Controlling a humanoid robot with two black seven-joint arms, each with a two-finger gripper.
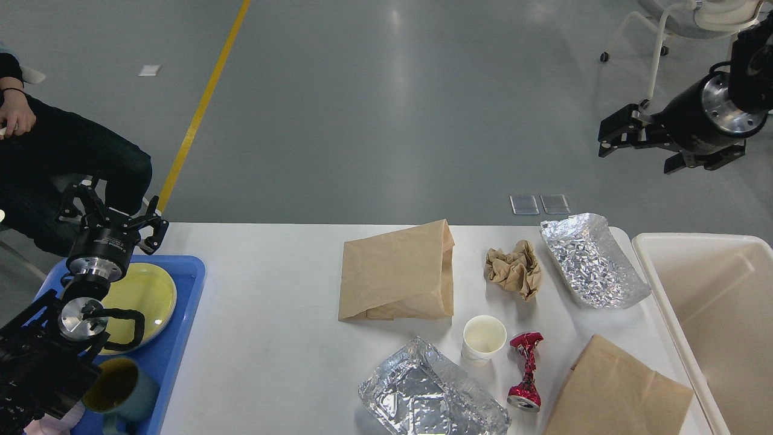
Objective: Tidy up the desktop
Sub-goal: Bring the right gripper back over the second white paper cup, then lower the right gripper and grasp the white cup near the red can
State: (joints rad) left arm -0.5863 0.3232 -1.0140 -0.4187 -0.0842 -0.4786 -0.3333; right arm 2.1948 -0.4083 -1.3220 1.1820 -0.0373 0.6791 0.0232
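Note:
The white desktop [272,302] carries litter on its right half: a flat brown paper bag [395,272], a crumpled brown paper ball [513,269], a foil tray [592,260] at the back right, a white paper cup [483,338], a crushed red can [524,374], a second foil tray [432,396] at the front and another paper bag [616,393]. My left gripper [112,208] stands open and empty above the desktop's back left corner. High off the desktop at the upper right, my right gripper [646,148] points left, open and holding nothing.
A blue tray [181,338] at the left edge holds a yellow plate [142,296] and a dark mug [118,386]. A cream plastic bin [658,302] stands against the desktop's right side. A seated person [60,151] is at the far left; a wheeled chair [688,36] stands far right.

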